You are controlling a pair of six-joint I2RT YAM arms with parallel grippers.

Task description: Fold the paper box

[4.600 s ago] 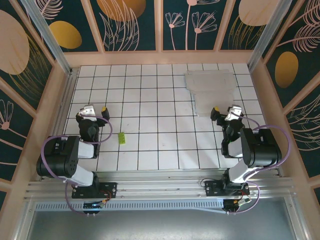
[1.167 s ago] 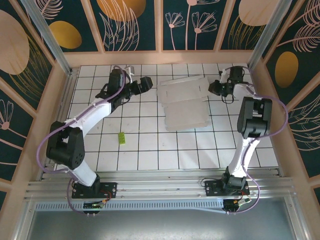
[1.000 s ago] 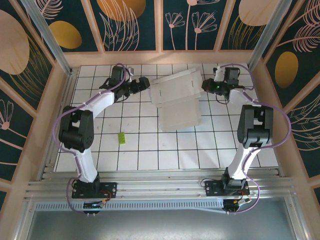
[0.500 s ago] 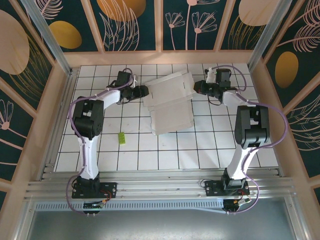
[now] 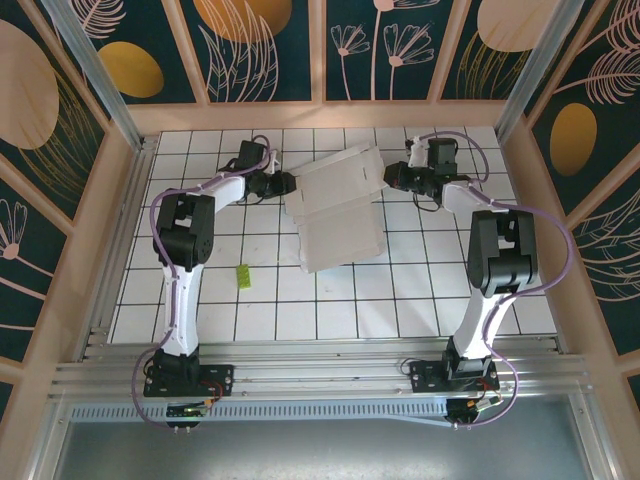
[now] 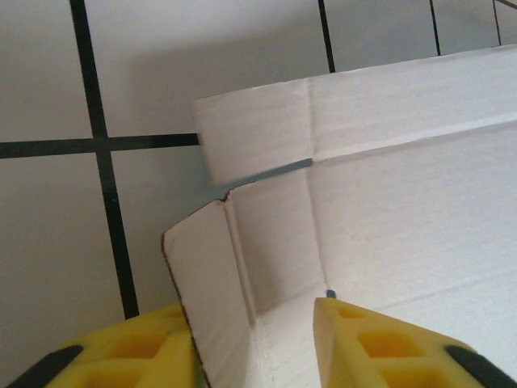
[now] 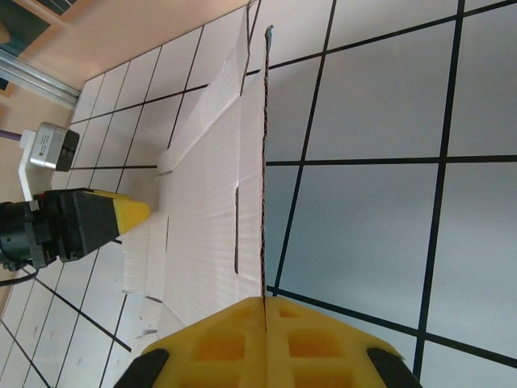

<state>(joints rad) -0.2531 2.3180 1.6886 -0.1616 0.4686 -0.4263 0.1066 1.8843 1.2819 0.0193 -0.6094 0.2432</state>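
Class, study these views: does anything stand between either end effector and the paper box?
Nothing visible does. The right end effector is shut on the right edge of the paper box; the left end effector straddles a raised flap at its left edge, jaws apart. The yellow-green scrap lies well clear.
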